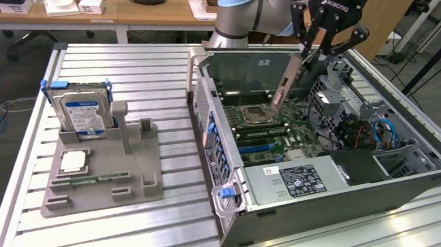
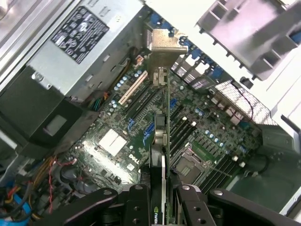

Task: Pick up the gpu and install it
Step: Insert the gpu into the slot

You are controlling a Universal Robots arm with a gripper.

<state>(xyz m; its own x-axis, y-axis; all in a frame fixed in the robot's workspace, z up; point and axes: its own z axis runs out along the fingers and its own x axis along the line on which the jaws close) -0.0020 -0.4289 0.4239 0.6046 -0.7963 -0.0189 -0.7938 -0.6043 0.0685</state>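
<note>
Gripper (image 1: 316,48) state: closed narrowly on the gpu (image 1: 289,84), 1 finger on each flat face. The wrist view confirmed this, with the fingers (image 2: 140,200) pressed against both sides of the card's edge.

Gpu location: carried in the air inside the open computer case (image 1: 328,220), above the motherboard (image 1: 280,141), and not seated in any slot.

Orientation: the card hung directly below the gripper. Its long axis ran roughly level away from the fingers, toward the exterior view's left. The silver end bracket (image 2: 164,44) stood upright at the card's left end, over the area of the processor socket (image 1: 255,113). Contact between bracket and board could not be determined, though a gap appeared likely.

Finding: the expansion slots (image 1: 263,146) lay beyond the bracket's lower tip, between the socket and the power supply (image 1: 297,178). The card was therefore judged offset from its seat and not yet lined up with it.

Other items: 1 hard drive (image 1: 83,113) stood upright in the grey fixture (image 1: 138,181), well apart from the case.
</note>
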